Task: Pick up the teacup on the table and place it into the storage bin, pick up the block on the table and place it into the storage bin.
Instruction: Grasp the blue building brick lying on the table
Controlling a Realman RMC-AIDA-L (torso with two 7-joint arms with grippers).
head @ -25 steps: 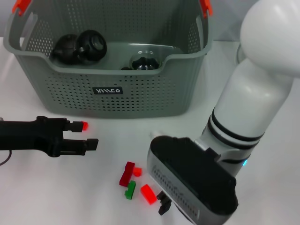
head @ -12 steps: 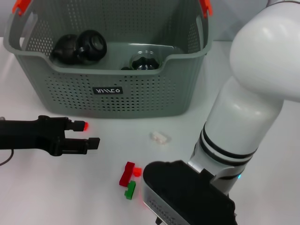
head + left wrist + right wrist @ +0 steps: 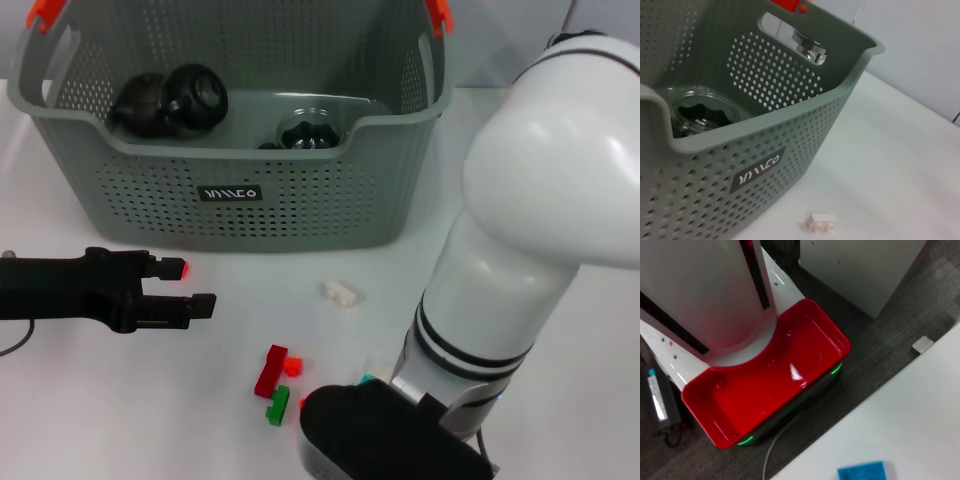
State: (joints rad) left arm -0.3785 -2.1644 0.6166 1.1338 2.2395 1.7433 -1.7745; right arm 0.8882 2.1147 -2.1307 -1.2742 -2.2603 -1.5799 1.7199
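The storage bin (image 3: pixel 300 205), a grey perforated basket with orange clips, stands at the back; it also shows in the left wrist view (image 3: pixel 790 140). Two black teacups (image 3: pixel 170 100) and a glass cup (image 3: pixel 310 132) lie inside it. My left gripper (image 3: pixel 190 284) is open and empty, low over the table in front of the bin's left part. A dark red block (image 3: pixel 270 370), a small red block (image 3: pixel 293 366), a green block (image 3: pixel 278 405) and a white block (image 3: pixel 340 293) lie on the table. My right arm's black hand (image 3: pixel 380 440) hangs over the near edge beside these blocks.
The big white right arm (image 3: pixel 530 230) fills the right side of the head view. The right wrist view shows the robot's red base (image 3: pixel 770 385), the table's near edge and a blue block (image 3: pixel 862 471) on it.
My right hand has moved toward the near edge; it now hides the bright red block and uncovers the white block. The left gripper has barely moved.
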